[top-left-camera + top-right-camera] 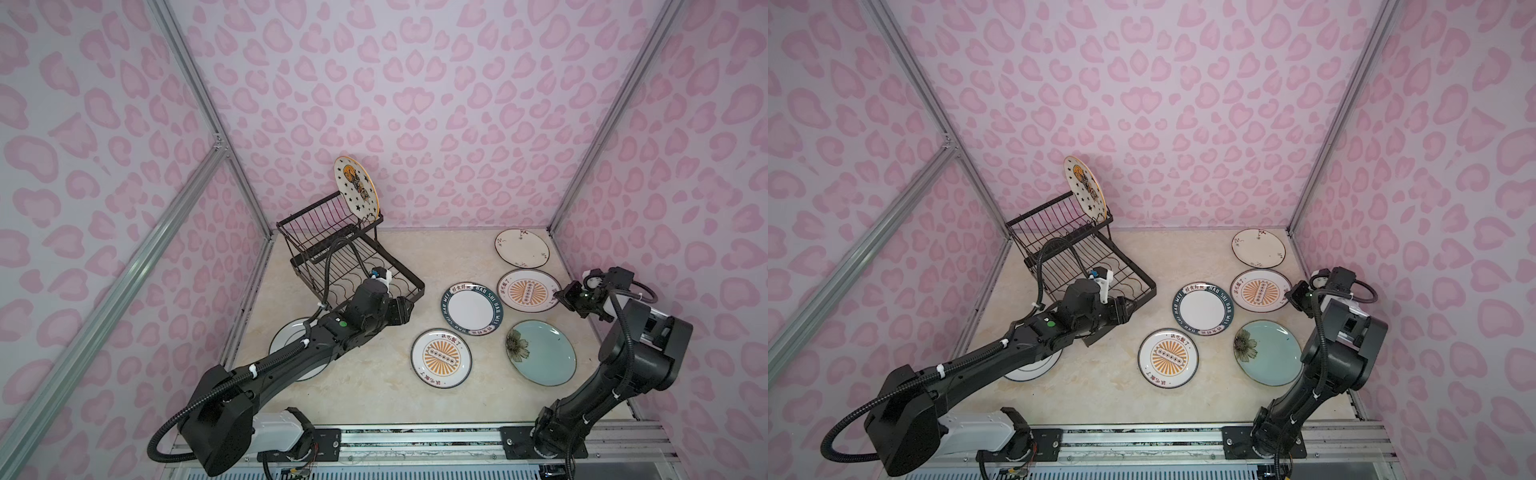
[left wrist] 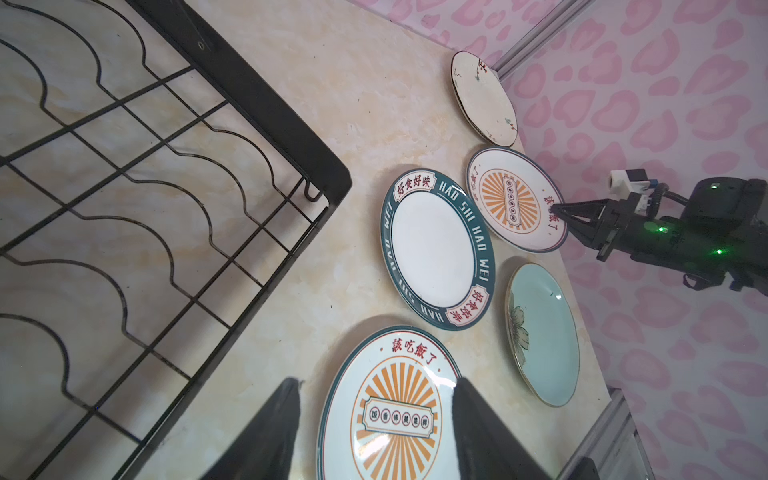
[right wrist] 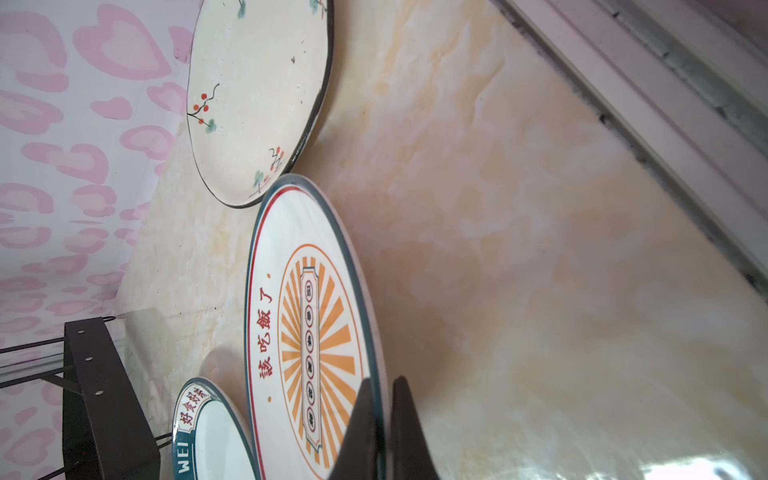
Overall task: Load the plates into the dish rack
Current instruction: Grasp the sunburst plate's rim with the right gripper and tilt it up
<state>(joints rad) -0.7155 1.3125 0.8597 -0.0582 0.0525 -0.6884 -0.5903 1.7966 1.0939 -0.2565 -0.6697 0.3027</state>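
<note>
The black wire dish rack stands at the back left, with a star plate upright in its raised tier. On the table lie a floral white plate, a lettered-rim plate, a near sunburst plate and a blue-green plate. My right gripper is shut on the right rim of the far sunburst plate. My left gripper hangs open and holds nothing beside the rack's front corner.
Another white plate lies mostly hidden under my left arm. Pink patterned walls with metal frame posts close in the table on three sides. The arm bases sit on a rail at the front edge.
</note>
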